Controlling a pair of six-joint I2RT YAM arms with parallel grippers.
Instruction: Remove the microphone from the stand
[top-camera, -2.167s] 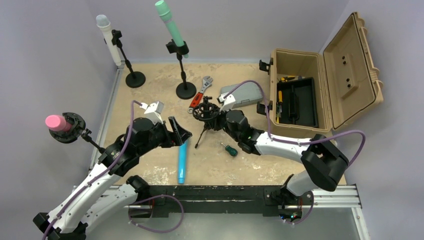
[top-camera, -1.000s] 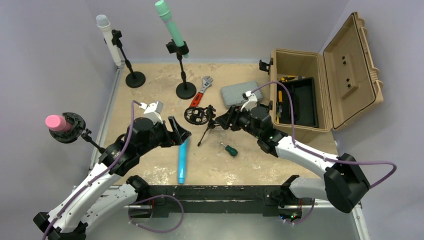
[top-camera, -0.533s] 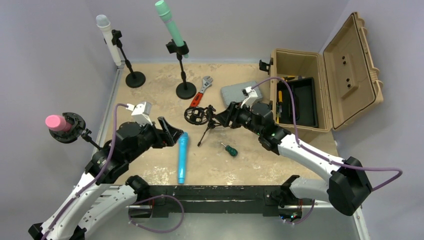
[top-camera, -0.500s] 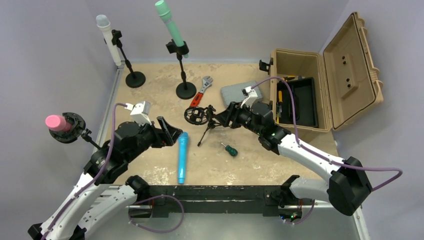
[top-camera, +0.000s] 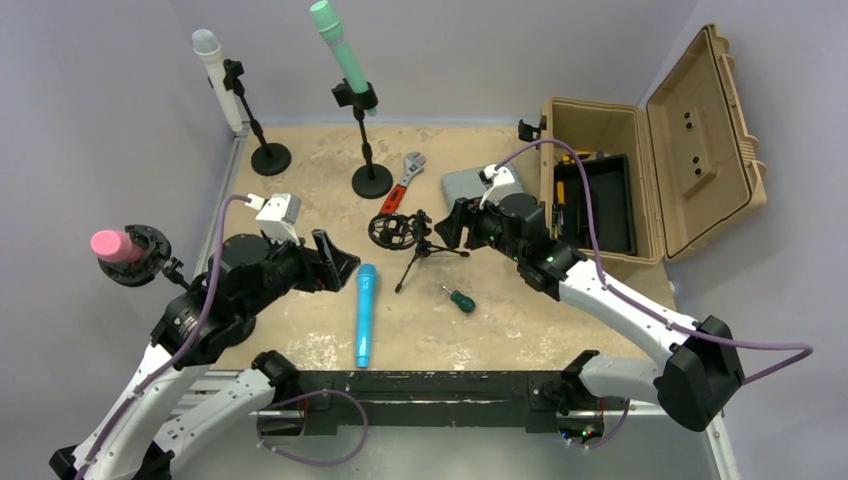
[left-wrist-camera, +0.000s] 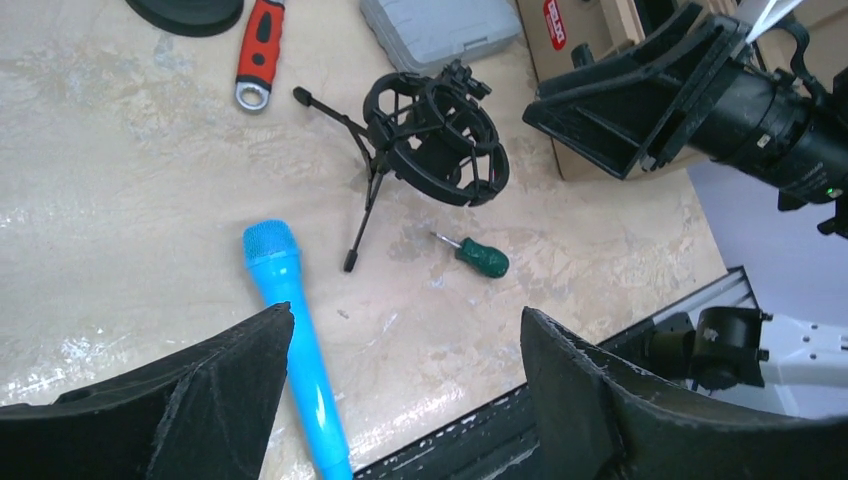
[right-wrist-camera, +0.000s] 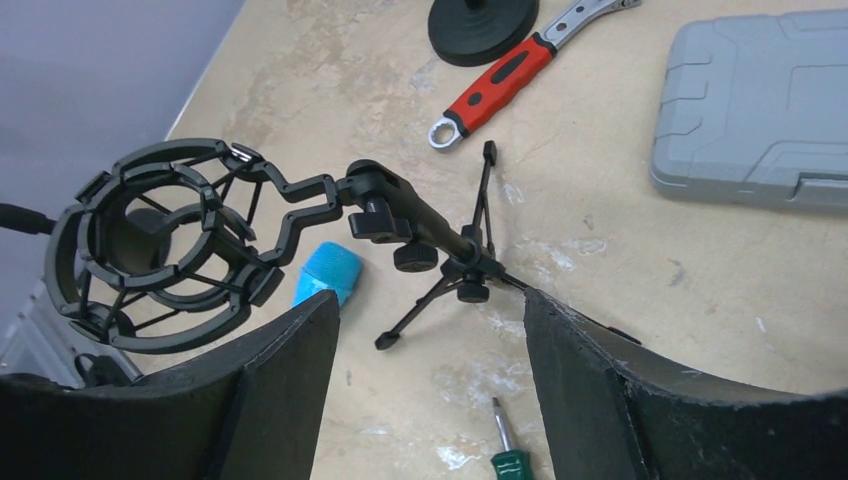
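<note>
Blue microphone (top-camera: 364, 315) lies flat on the table (top-camera: 300, 160), head toward the far side, apart from the stand (top-camera: 400, 235), whose tripod feet rest just to its right. Left claw (top-camera: 335, 265) hangs beside the microphone's head, jaws spread wide and holding nothing. Right claw (top-camera: 452, 222), also wide and empty, sits just right of the stand's ring without touching it. A screwdriver (top-camera: 460, 298) lies near the tripod. Bare tabletop runs from the microphone to the pink microphone's stand on the left and along the near rail (top-camera: 450, 385). A wrench (top-camera: 402, 182) and grey case (top-camera: 470, 185) lie at the far middle, an open toolbox (top-camera: 640, 170) at the far right.
</note>
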